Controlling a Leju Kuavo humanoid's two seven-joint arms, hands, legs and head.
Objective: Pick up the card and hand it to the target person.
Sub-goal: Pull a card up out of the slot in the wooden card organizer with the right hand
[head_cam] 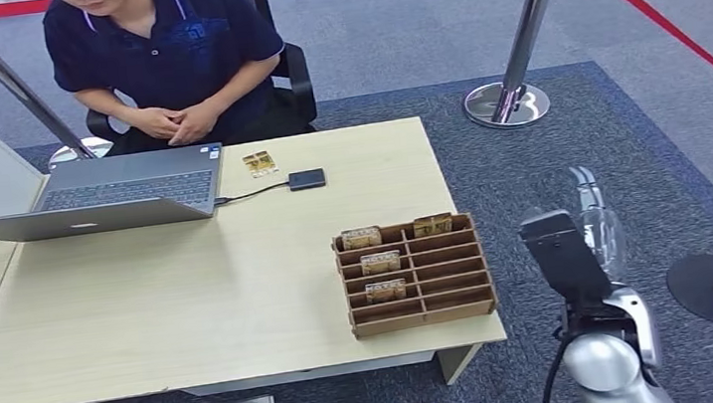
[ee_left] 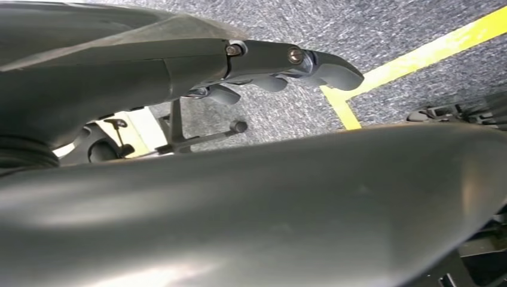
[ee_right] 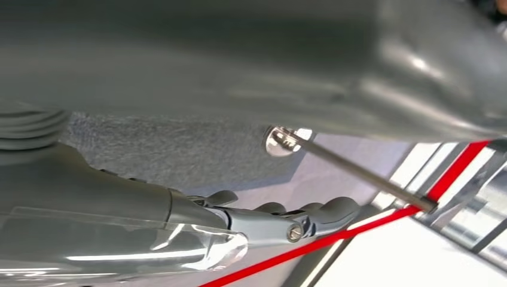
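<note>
Wooden slotted rack [head_cam: 417, 271] matt; table [head_cam: 192, 289] smooth pale laminate, perhaps; laptop [head_cam: 112, 192] brushed metal; stanchion post [head_cam: 531, 13] glossy chrome.

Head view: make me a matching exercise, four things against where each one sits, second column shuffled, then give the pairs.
Things:
1. laptop
2. wooden card rack
3. small black device
4. right hand

Places:
A. off the table's right side, raised over the carpet
B. far left part of the table, in front of the seated person
C. near right corner of the table
D. far side of the table, cabled to the laptop

Pairs: 1-B, 2-C, 3-D, 4-A
</note>
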